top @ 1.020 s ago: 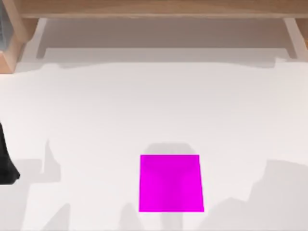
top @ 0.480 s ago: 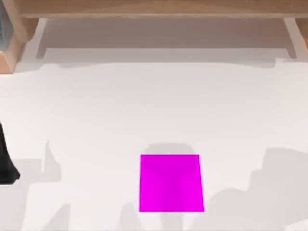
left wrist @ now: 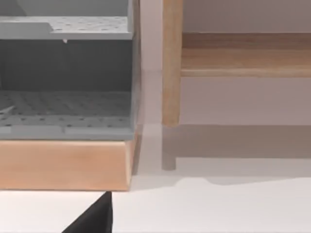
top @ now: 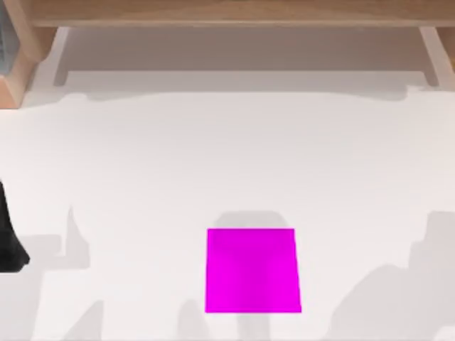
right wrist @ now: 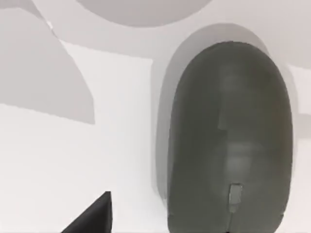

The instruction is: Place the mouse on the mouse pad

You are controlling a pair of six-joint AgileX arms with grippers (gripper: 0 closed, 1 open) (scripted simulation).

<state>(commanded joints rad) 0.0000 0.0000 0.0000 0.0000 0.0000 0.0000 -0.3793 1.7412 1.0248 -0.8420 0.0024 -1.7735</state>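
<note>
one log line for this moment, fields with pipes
mouse: on table, under right wrist camera | mouse pad: bare | left arm: parked at left table edge

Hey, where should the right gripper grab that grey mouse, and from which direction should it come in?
Probably from straight above, fingers closing across the narrow width at mid-body. The mouse lies flat on the white table, a long rounded oval with its scroll wheel near one end. Its long sides run roughly parallel, giving the best bite; the domed top and rounded ends would likely let the fingers slip.
</note>
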